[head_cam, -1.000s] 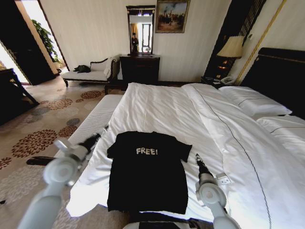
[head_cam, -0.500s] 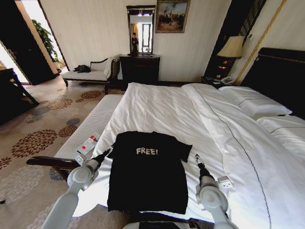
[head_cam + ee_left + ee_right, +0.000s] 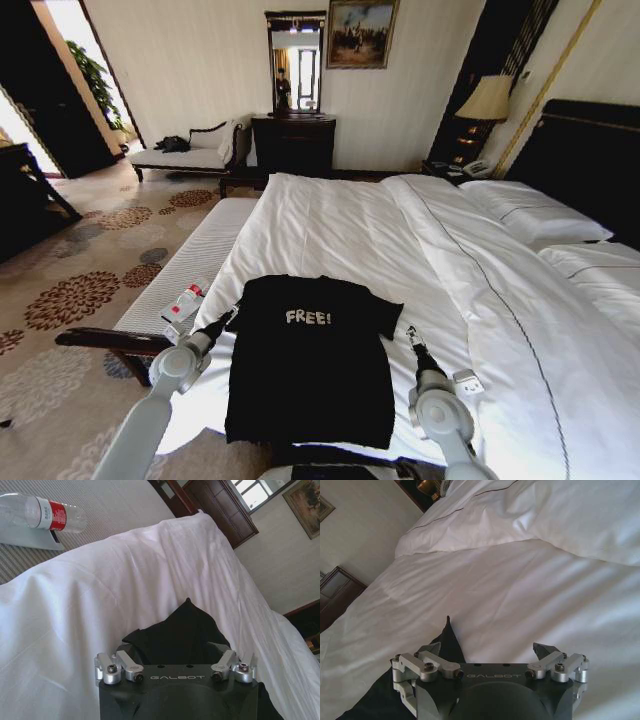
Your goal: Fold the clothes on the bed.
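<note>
The clothes (image 3: 308, 360) are a single black T-shirt with white "FREE!" lettering, lying spread flat on the near end of the bed (image 3: 400, 250), collar toward the far side and hem at the near edge. In the head view the left gripper (image 3: 226, 319) sits at the shirt's left sleeve and the right gripper (image 3: 411, 336) just off the right sleeve, over white sheet.

The left wrist view adds what the head view cannot: the left sleeve (image 3: 187, 632) is bunched into a peak right in front of that gripper's body, and its fingers are spread, not pinched on the cloth. That view also brings up close a plastic bottle (image 3: 42, 514) with a red label, lying on its side on the striped bench (image 3: 190, 265) to the left of the bed. The right wrist view shows one black finger (image 3: 543, 650) of the right gripper standing over bare sheet, with a pointed corner of black cloth (image 3: 449, 640) on the other side of the gripper; its jaws look parted with nothing between them.

The bed is dressed in white, with two pillows (image 3: 540, 215) at the far right against a dark headboard. Beyond it stand one chaise longue (image 3: 190, 150), one dark dresser (image 3: 293, 143) under a mirror, one framed painting (image 3: 361, 33) and one lit lamp (image 3: 486, 100). The floor at left is patterned carpet (image 3: 80, 290).
</note>
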`<state>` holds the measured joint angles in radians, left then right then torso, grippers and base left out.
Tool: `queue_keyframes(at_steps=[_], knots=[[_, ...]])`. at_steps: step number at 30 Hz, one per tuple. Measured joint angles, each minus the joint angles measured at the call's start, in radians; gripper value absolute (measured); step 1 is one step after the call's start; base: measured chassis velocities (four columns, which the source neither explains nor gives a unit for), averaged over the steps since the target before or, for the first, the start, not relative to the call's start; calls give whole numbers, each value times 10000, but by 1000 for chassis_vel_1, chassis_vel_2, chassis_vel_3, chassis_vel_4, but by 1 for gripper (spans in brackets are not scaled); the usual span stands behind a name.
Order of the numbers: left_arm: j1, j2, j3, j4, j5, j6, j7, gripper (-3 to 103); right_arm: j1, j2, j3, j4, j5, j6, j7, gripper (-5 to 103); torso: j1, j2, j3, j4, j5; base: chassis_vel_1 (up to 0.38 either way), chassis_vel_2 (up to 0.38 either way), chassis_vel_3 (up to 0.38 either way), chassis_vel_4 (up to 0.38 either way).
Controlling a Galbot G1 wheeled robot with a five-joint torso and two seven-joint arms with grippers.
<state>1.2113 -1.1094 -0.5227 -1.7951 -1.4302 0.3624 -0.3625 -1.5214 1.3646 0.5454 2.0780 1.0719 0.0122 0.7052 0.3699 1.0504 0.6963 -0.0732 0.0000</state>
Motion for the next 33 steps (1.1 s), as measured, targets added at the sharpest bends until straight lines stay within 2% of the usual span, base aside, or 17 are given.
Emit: queue_keyframes(at_steps=[1,4,7,9,11,12,16,17,19,21,24,33], knots=[[-8,2,0,21,21,-17,15,75,12,0,-9,-27,-15,0,2,100,0,0,0,0,0,0,0,0,0],[-15,8,-5,26,44,-28,47,70,37,-5,-18,-79,-29,-1,3,100,0,0,0,0,0,0,0,0,0],[-22,39,-51,36,82,-35,75,53,77,-18,-25,-149,-44,-1,11,100,0,0,0,0,0,0,0,0,0],[-27,54,-79,53,88,-38,79,53,82,-19,-31,-164,-56,-1,13,100,0,0,0,0,0,0,0,0,0],[-35,86,-127,99,93,-53,83,43,84,-21,-54,-184,-82,-1,16,100,0,0,0,0,0,0,0,0,0],[-35,86,-127,99,93,-53,83,43,84,-21,-54,-184,-82,-1,16,100,0,0,0,0,0,0,0,0,0],[-11,121,-172,135,150,-69,85,21,89,-28,-99,-245,-159,-1,18,100,0,0,0,0,0,0,0,0,0],[-11,121,-172,135,150,-69,85,21,89,-28,-99,-245,-159,-1,18,100,0,0,0,0,0,0,0,0,0],[21,121,-173,133,174,-69,85,10,92,-30,-132,-277,-212,-1,21,100,0,0,0,0,0,0,0,0,0],[32,120,-174,128,184,-69,85,10,92,-30,-147,-286,-234,-1,23,100,0,0,0,0,0,0,0,0,0],[27,159,-256,92,190,-71,85,1,82,-33,-172,-293,-269,-1,30,100,0,0,0,0,-1,0,0,0,0],[-156,735,-722,315,358,-162,258,0,114,-127,-287,-303,-277,-1,41,100,0,1,0,-1,-1,0,0,0,0]])
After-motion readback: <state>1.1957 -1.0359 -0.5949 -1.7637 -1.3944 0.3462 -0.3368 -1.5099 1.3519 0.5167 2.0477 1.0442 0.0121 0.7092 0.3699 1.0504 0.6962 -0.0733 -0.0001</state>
